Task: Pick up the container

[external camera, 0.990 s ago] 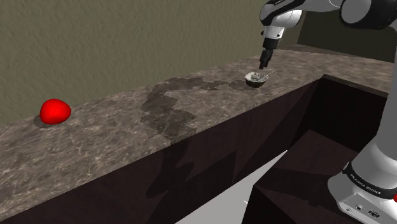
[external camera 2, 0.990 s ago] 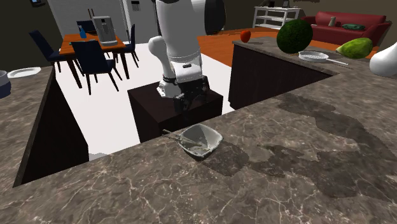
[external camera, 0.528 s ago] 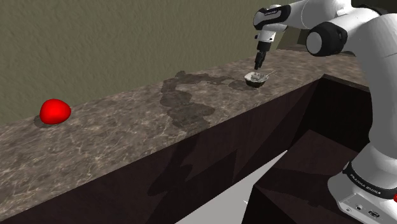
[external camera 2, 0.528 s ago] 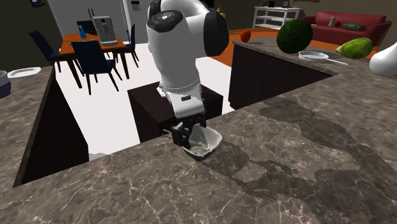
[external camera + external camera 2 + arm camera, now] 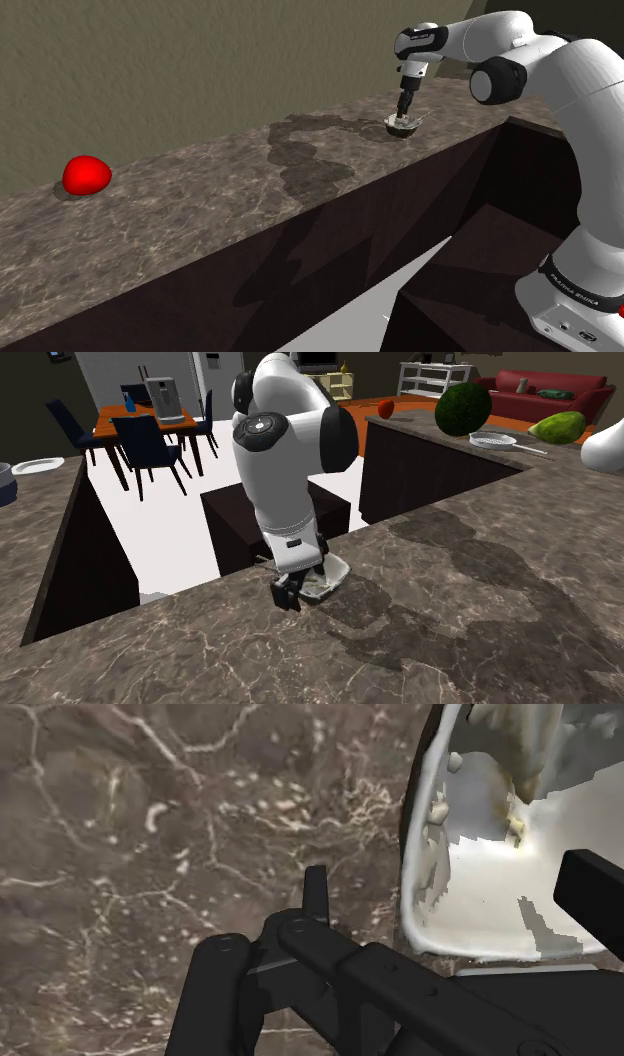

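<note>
**Rim pinch set-up: one wall of the container between the fingers**

At the hand: pointing the gripper tip-down at the countertop, fingers standing apart and clamping nothing. Hanging one finger outside the container, over bare stone. Hanging the other finger inside the pale hollow. Bracketing one side wall between them. Not showing contact on either finger, so logging the container as not held.

Just past the fingertips: wall running away from the hand, roughly square to the closing line. Judging this to be the relation that counts, since closing here should be pinching the wall through its thickness rather than spanning the whole body. Most of the container lying off to the inner finger's side. Not finding a clear long axis; body looking about as wide as deep, open side up, resting on the stone.

From outside: second exterior view showing the gripper low at one edge of the container. Shoulder view putting the gripper straight above the container, close to the counter's front lip.

Farther out: red rounded object sitting well away from the hand along the counter, playing no part.

Flagging as risk: one-sided hold possibly tipping the container during lift.
</note>
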Available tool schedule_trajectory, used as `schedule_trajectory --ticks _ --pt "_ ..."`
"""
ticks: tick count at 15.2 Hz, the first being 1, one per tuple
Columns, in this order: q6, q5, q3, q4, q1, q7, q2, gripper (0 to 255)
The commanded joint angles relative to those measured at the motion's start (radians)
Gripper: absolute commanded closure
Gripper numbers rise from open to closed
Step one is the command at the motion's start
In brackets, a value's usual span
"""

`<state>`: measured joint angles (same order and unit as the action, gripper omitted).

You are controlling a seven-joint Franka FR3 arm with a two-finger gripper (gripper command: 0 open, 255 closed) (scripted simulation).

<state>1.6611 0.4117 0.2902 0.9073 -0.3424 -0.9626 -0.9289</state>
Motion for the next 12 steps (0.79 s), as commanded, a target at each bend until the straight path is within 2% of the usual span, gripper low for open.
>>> schedule_trajectory --ticks 1,2,3,12 --pt "0.017 0.002 -0.001 0.012 0.001 -0.005 -0.006 0" --pt "0.017 0.002 -0.001 0.011 0.0 -0.005 -0.006 0" --pt "0.017 0.002 -0.001 0.011 0.001 -0.004 -0.007 255" --pt "0.017 0.002 -0.001 0.011 0.0 -0.005 -0.006 255"
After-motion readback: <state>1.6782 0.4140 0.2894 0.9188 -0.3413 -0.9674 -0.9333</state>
